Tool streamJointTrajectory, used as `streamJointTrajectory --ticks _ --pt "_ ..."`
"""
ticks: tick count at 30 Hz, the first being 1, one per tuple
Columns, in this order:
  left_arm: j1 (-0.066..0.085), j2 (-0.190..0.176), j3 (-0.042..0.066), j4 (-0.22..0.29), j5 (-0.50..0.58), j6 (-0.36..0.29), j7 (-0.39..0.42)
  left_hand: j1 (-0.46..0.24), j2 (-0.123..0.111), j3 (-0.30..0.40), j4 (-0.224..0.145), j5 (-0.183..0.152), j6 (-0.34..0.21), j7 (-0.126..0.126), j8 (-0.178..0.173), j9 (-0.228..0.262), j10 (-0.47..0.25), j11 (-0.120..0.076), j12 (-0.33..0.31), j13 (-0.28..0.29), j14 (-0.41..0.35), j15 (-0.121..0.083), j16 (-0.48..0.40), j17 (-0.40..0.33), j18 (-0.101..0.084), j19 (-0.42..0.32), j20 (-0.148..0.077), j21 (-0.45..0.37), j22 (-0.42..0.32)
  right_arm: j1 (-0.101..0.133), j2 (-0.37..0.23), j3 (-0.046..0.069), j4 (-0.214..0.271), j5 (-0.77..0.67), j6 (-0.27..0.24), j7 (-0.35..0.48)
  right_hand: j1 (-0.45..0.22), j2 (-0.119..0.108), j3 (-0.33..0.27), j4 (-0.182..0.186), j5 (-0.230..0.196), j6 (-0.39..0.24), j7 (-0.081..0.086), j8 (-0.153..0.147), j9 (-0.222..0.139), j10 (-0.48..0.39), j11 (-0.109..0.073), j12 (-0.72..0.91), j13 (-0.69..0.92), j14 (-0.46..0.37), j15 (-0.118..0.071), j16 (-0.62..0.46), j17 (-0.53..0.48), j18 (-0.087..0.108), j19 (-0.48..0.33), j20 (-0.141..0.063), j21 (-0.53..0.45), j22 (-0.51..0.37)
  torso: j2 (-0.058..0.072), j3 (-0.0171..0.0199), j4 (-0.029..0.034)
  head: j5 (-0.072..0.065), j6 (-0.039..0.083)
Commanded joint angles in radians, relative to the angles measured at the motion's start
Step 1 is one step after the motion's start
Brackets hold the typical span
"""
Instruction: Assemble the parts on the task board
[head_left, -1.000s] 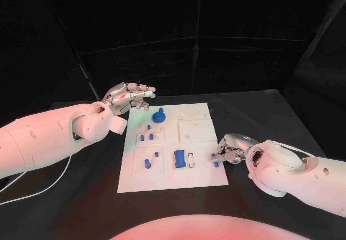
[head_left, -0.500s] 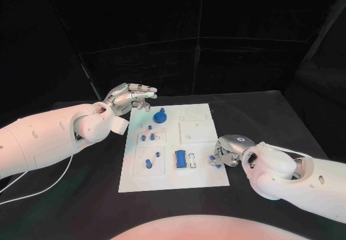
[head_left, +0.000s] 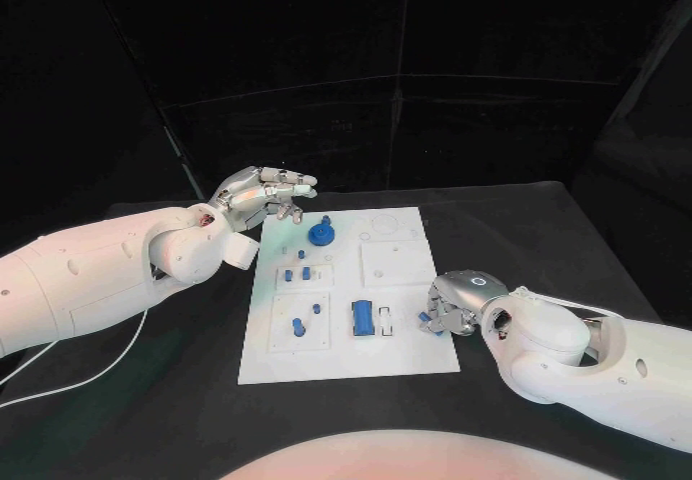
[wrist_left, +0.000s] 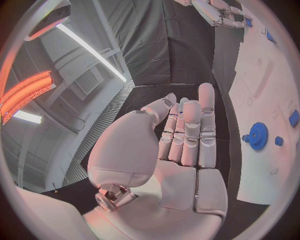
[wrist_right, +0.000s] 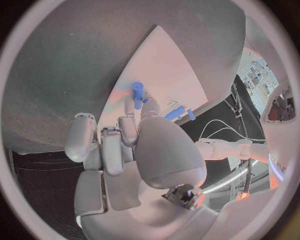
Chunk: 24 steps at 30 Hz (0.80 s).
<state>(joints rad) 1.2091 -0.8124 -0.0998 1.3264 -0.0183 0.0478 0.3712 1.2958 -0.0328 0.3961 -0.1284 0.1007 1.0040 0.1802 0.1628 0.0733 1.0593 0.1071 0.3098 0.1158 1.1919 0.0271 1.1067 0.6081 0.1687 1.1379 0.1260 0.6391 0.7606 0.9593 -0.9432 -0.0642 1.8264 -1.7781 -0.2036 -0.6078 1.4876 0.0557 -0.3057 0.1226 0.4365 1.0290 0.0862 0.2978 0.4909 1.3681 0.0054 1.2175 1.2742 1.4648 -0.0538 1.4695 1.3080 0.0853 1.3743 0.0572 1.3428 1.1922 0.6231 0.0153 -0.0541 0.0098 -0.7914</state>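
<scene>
Right robot hand (head_left: 459, 305) pinched small blue peg (wrist_right: 137, 94) at task board (head_left: 397, 365) right edge; peg stiff, light, slippery, best gripped mid-shaft; left robot hand (head_left: 264, 193) empty, fingers apart

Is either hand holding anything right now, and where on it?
Right hand pinches a small blue peg near its lower end. Left hand holds nothing.

Dim scene; pinkish glow; fisheye-bent wrist views

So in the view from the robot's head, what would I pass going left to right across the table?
Left hand → blue gear on the task board → blue block → small blue part pinched by the right hand.
</scene>
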Motion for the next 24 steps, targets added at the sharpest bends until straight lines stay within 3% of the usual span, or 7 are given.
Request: streamJointTrajectory --ticks 1,12,16,20,24 --pt "0.001 -0.001 0.001 0.003 0.0 0.015 0.003 0.0 0.006 0.002 0.001 0.004 -0.007 0.0 0.006 0.0 -0.006 0.0 0.004 0.001 -0.007 -0.002 -0.004 -0.002 0.015 -0.007 0.0 -0.006 -0.001 -0.014 -0.001 -0.012 -0.007 0.035 0.037 -0.031 0.059 0.035 0.022 -0.008 0.0 0.004 -0.006 -0.006 -0.154 -0.002 -0.005 -0.003 0.002 0.069 -0.011 -0.003 0.084 -0.004 0.003 -0.009 0.0 0.003 0.0 0.0005 -0.0002 0.0 -0.001" --pt "0.001 0.0 0.0 0.003 0.0 0.015 0.003 0.0 0.006 0.002 0.001 0.004 -0.007 0.0 0.006 0.0 -0.006 0.0 0.004 0.001 -0.007 -0.002 -0.004 -0.002 0.015 -0.007 0.0 -0.006 -0.001 -0.013 -0.025 -0.011 0.039 0.102 -0.134 0.0 0.094 0.046 0.076 -0.019 0.024 0.016 -0.008 -0.015 -0.159 0.01 -0.008 0.013 0.017 0.072 -0.014 0.004 0.097 -0.008 0.013 -0.014 0.011 0.02 0.0 -0.0009 0.001 -0.002 0.001" --pt "0.001 0.0 0.0 0.003 0.0 0.014 0.002 0.001 0.006 0.003 0.0 0.004 -0.007 0.001 0.006 0.0 -0.006 0.0 0.004 0.001 -0.008 -0.002 -0.003 -0.002 0.015 -0.007 0.0 -0.006 -0.001 -0.013 -0.031 -0.011 0.054 0.122 -0.202 0.007 0.083 0.033 0.104 -0.007 0.075 0.022 -0.01 -0.02 -0.161 0.014 -0.009 0.015 0.019 0.072 -0.015 0.004 0.097 -0.009 0.015 -0.015 0.014 0.025 0.0 -0.0008 0.0015 -0.001 0.0" --pt "0.002 -0.001 0.0 0.006 0.0 0.013 0.002 0.001 0.006 0.003 0.0 0.004 -0.007 0.001 0.006 0.0 -0.006 0.0 0.004 0.001 -0.008 -0.002 -0.003 -0.002 0.015 -0.007 0.0 -0.006 -0.001 -0.013 -0.028 -0.011 0.061 0.155 -0.259 0.017 0.069 0.02 0.122 0.007 0.078 0.024 -0.01 -0.025 -0.163 0.016 -0.009 0.016 0.02 0.072 -0.016 0.004 0.098 -0.01 0.017 -0.015 0.016 0.029 0.001 0.0 0.0001 0.002 -0.002" --pt "0.002 -0.002 0.0 0.007 0.0 0.013 0.002 0.001 0.006 0.003 0.0 0.004 -0.007 0.001 0.006 0.0 -0.006 0.0 0.004 0.001 -0.008 -0.002 -0.003 -0.002 0.015 -0.007 0.0 -0.006 -0.001 -0.013 -0.019 -0.011 0.059 0.203 -0.272 0.019 0.057 0.006 0.143 0.022 0.059 0.027 -0.012 -0.029 -0.164 0.019 -0.01 0.016 0.02 0.072 -0.016 0.004 0.099 -0.01 0.017 -0.015 0.017 0.03 0.001 -0.0002 -0.0002 0.0 -0.003"
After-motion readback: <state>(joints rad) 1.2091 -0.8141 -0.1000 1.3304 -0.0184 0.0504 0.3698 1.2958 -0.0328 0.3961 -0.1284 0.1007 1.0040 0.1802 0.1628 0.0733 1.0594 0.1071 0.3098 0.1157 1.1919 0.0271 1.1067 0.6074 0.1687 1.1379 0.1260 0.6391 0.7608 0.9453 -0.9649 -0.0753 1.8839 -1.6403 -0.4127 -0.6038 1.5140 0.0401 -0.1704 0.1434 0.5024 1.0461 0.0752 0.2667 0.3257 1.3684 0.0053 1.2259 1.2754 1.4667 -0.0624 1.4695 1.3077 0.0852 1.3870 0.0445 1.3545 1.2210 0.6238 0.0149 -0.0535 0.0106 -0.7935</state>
